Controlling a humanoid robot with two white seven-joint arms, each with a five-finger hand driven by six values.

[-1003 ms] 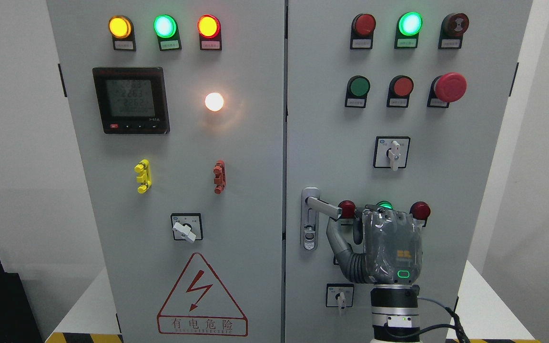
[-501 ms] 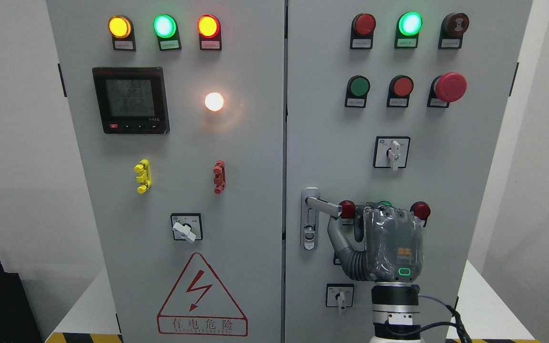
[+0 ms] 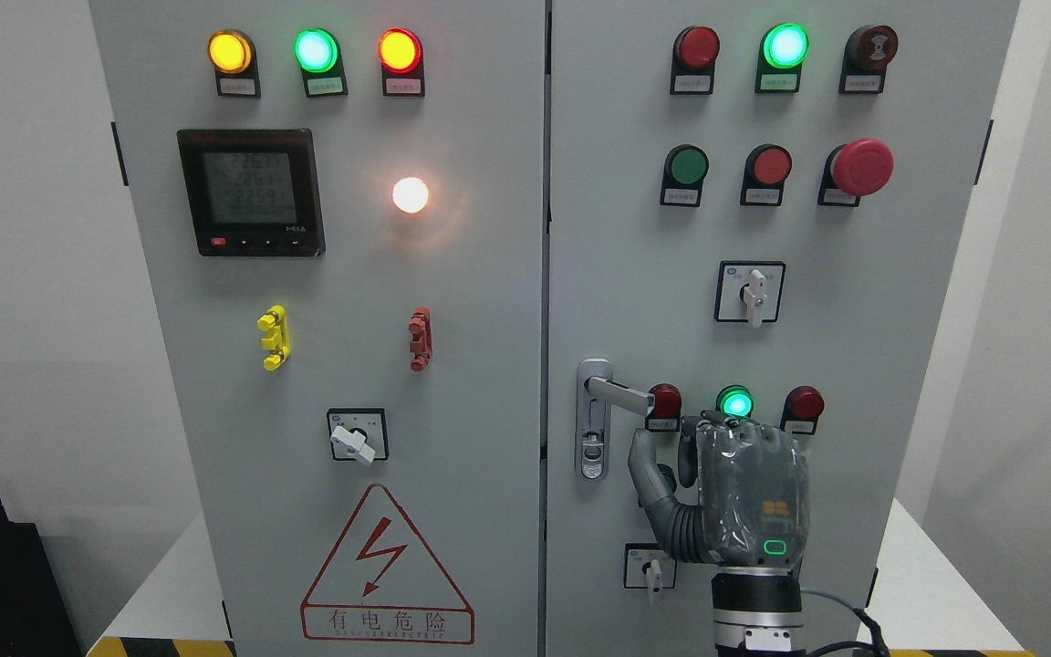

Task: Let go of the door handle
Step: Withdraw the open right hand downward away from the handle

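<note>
On the right cabinet door [image 3: 854, 301], the door handle [image 3: 619, 394] juts rightward from its lock plate near the door's left edge. Just below and right of it, the right hand [image 3: 733, 493] hangs apart from the lever, fingers curled closed and holding nothing.

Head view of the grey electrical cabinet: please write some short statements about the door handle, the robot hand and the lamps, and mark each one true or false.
1. The right hand grips the silver lever door handle. False: it is below the handle, apart from it.
2. The handle's lever points right, toward a dark red round lamp. True.
3. The round green lamp above the hand is lit. True.
4. The large red mushroom button sits on the left door. False: it is on the right door.
5. The left hand shows in the picture. False: only the right one shows.
</note>
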